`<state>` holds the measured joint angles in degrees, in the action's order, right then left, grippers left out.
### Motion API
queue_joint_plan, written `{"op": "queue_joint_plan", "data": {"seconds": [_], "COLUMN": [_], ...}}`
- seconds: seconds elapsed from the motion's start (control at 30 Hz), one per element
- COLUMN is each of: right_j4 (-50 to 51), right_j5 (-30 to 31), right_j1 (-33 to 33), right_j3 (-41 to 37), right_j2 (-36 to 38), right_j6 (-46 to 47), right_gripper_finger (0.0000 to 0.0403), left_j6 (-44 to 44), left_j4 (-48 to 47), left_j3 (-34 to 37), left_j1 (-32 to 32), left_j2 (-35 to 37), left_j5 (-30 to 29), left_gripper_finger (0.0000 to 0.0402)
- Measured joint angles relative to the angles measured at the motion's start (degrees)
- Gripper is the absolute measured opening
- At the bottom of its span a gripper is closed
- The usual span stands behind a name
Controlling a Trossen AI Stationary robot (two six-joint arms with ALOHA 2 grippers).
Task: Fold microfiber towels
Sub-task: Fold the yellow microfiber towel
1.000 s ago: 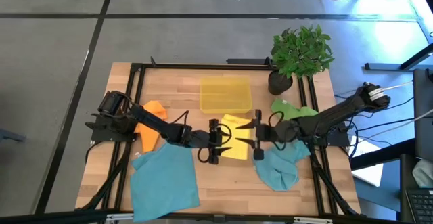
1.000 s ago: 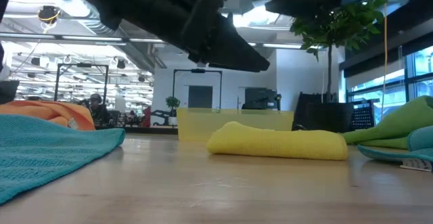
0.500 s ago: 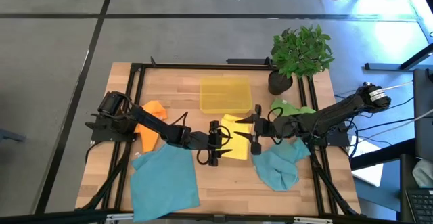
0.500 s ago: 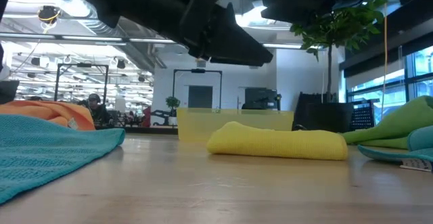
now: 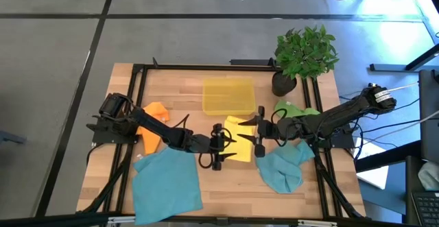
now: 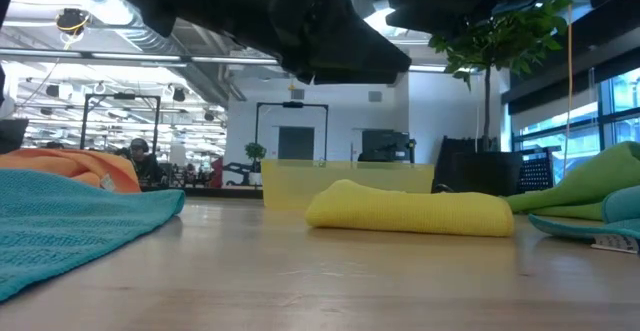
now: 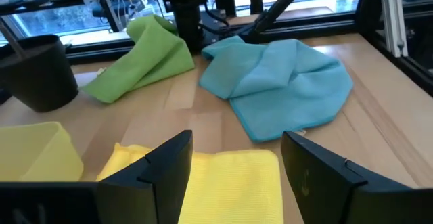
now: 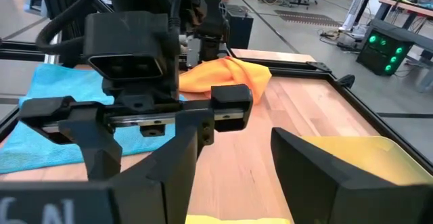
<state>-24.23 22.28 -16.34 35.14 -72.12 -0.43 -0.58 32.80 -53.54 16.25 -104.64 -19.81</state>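
Presently, left to right: the orange towel (image 5: pixel 153 123) and flat teal towel (image 5: pixel 167 179) lie untouched. The left gripper (image 5: pixel 218 147), jaws wide and empty, has edged slightly higher beside the folded yellow towel (image 5: pixel 239 138). The right gripper (image 5: pixel 258 131), jaws parted and empty, hovers over its far edge. Judgement: another fold is being lined up.

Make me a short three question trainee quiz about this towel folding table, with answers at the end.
1. True or false: the folded yellow microfiber towel lies inside the translucent yellow plastic bin.
2. Which grippers flank it? A left only, B right only, C both.
3. Which colour towel lies beside the potted plant?

Key: 1 false, it lies on the wooden table. 2 C, left gripper and right gripper, both open. 3 green towel.
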Motion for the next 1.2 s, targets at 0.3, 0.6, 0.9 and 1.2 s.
{"op": "queue_joint_plan", "data": {"seconds": [0.3,0.6,0.9,1.2], "right_j4": [0.0,0.9,10.0,10.7], "right_j5": [-0.1,-2.7,-0.6,2.4], "right_j1": [-0.1,-0.4,-7.7,-12.1], "right_j3": [0.0,0.0,-0.1,-0.1], "right_j2": [0.0,0.0,-3.9,-11.8], "right_j6": [0.1,1.2,7.8,7.3], "right_gripper_finger": [0.0192,0.0192,0.0170,0.0145], "left_j6": [-2.2,-4.9,-6.7,-5.0], "left_j4": [0.8,-1.2,-12.9,-20.0], "left_j3": [0.0,0.0,0.0,-2.6], "left_j1": [-0.1,-1.4,1.3,0.7], "left_j2": [0.0,0.0,-0.1,-1.9], "left_j5": [1.6,4.7,5.7,8.6], "left_gripper_finger": [0.0218,0.0218,0.0220,0.0239]}}
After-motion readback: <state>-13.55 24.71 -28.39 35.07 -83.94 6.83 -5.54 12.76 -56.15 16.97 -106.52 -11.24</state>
